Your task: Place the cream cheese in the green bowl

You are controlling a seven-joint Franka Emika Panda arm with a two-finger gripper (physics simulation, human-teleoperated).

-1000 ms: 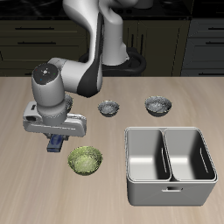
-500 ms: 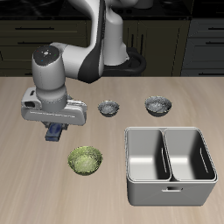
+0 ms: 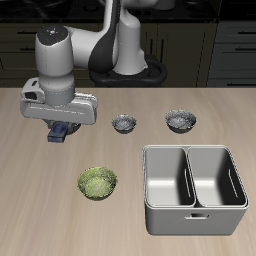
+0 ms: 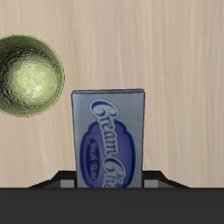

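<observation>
Now the hand (image 3: 62, 130) hangs clear above the tabletop (image 3: 30, 170), its fingers closed on the cream cheese (image 3: 63, 131), a small dark blue box seen in the exterior view as a sliver beneath the wrist. Compared with the views half a second and one second earlier, the arm has risen and drawn farther back from the table's front edge; the box, which sat low near the wood, has travelled up with it, which suggests the grip is holding. In the wrist view the cream cheese (image 4: 108, 138) hangs label outward between the dark finger tips, with bare wood grain behind it. The green bowl (image 3: 97, 182) rests nearer the table's front edge than the hand, apart from it and not underneath; the wrist view shows the green bowl (image 4: 28, 73) off to one side of the box, its speckled inside empty. Three small grey bowls (image 3: 123, 123) sit farther back, and a grey two-compartment bin (image 3: 194, 188) stands beside the green bowl, well apart from it. Judged from this layout, the lift is complete and the carry comes next: the hand must move toward the front edge until the box is over the bowl, then lower and release.
</observation>
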